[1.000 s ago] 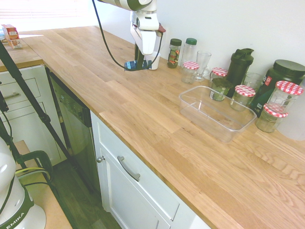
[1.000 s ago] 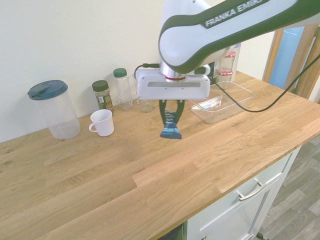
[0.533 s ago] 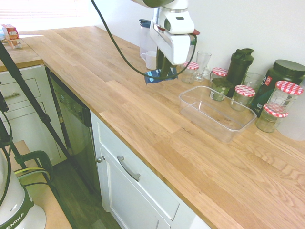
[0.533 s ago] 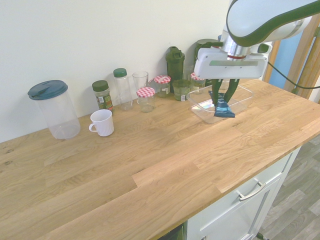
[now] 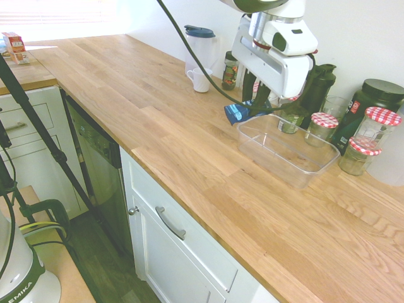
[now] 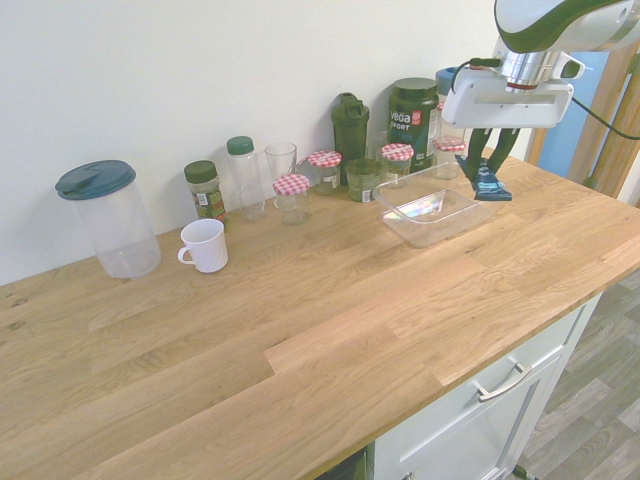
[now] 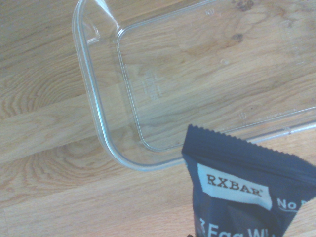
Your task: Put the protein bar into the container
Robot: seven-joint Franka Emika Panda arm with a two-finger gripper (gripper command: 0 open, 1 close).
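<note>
My gripper [image 5: 254, 108] is shut on the protein bar [image 5: 237, 113], a dark blue wrapper with a light label. It hangs in the air above the counter, close to one end of the container [image 5: 287, 150]. The container is a clear shallow plastic tub lying on the wooden worktop with nothing in it. From the other side, the gripper [image 6: 488, 176] and bar [image 6: 491, 188] show just off the container [image 6: 430, 212]. In the wrist view the bar [image 7: 247, 190] overlaps the container's rim [image 7: 101, 129].
Red-checkered-lid jars [image 5: 324, 126], a dark shaker bottle [image 5: 319, 85] and a dark green tub [image 5: 372, 101] stand behind the container along the wall. Further along stand spice jars [image 6: 205, 190], a glass [image 6: 281, 162], a white mug [image 6: 205, 245] and a clear blue-lidded pitcher [image 6: 108, 218].
The arm has carried the protein bar along the counter, from in front of the spice jars and mug to the container's end. The gripper has stayed shut on the bar.
</note>
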